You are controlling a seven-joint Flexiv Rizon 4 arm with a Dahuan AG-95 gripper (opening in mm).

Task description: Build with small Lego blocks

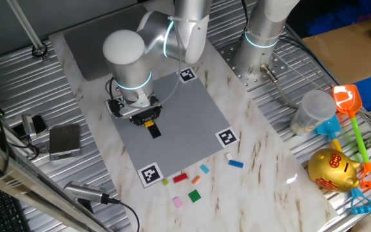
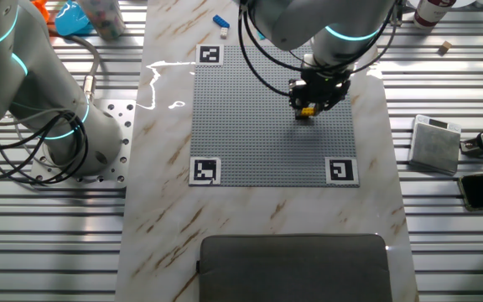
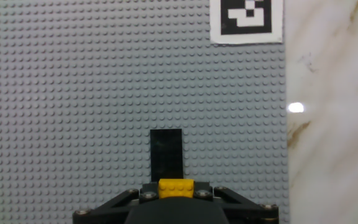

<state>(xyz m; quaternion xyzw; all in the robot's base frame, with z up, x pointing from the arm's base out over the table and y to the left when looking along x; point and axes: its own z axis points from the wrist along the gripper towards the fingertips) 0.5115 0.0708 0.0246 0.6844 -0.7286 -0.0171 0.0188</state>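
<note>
**Seating the yellow brick on top of the black one**

One fixed view: the gripper [image 1: 148, 120] hangs low over the grey studded plate [image 1: 192, 113], toward its 9 o'clock side. A yellow brick [image 1: 149, 122] shows between the fingertips, so the hand appears clenched on it, and a black brick [image 1: 153, 130] lies on the plate just below. The spare bricks lie on the marble table [image 1: 263, 161] off the plate's near edge: a red brick [image 1: 180, 178], a green brick [image 1: 194, 196], a pink brick [image 1: 178, 202] and a blue brick [image 1: 236, 164], well apart from the hand.

The other fixed view: the gripper [image 2: 311, 105] sits at about 2 o'clock on the plate [image 2: 258, 126], with the yellow brick [image 2: 309, 110] at its tip, very near the studs; whether it touches them cannot be told. One blue brick [image 2: 220, 21] lies beyond the plate's far edge.

Hand view: the yellow brick [image 3: 176, 187] is pinched at 6 o'clock, and the black brick [image 3: 166, 154] runs toward 12 o'clock directly above it, seemingly touching. A corner marker [image 3: 246, 20] sits at 1 o'clock.

To do this step well, I judge the brick should be kept square to the stud rows, lined up with the black brick's end, pressed straight down until it seats, and let go only then. A tilted press could jam it or nudge the black brick.
</note>
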